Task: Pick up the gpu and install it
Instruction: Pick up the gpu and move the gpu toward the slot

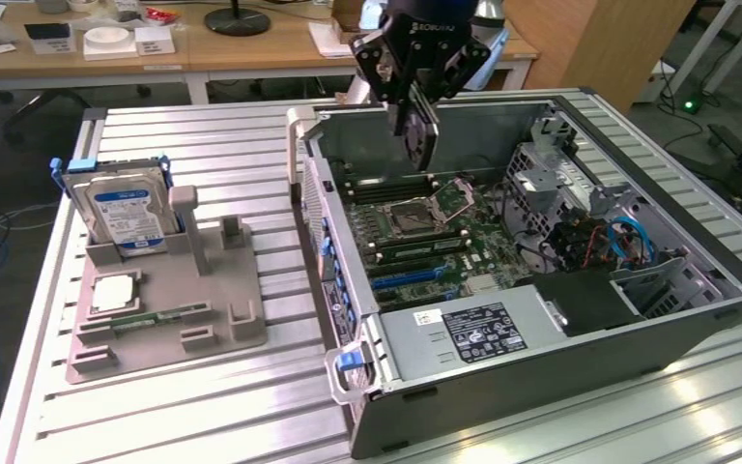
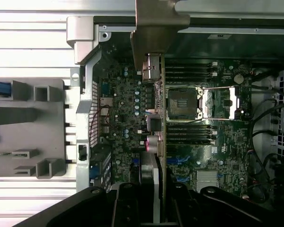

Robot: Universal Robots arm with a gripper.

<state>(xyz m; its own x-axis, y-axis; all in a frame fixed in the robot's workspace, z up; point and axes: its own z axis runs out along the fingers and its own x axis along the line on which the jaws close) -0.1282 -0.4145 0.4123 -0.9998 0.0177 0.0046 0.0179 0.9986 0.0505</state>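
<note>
My gripper [image 1: 415,108] hangs over the rear part of the open computer case [image 1: 680,319], shut on the gpu [image 1: 421,143]. The gpu is a thin dark card held on edge, its lower edge still high above the motherboard [image 1: 429,242]. In the wrist view the gpu [image 2: 159,118] runs edge-on between my black fingers [image 2: 125,208], with its pale metal bracket [image 2: 158,33] at the far end over the case's rear wall. The blue expansion slots [image 2: 177,163] lie beside the card's line.
On the exterior view's left, a grey fixture tray [image 1: 171,333] carries a blue-labelled hard drive [image 1: 124,213], a CPU [image 1: 113,293] and a green memory stick [image 1: 158,317]. Inside the case are a drive cage, cables [image 1: 629,242] and a power supply [image 1: 474,333]. Desks stand behind the table.
</note>
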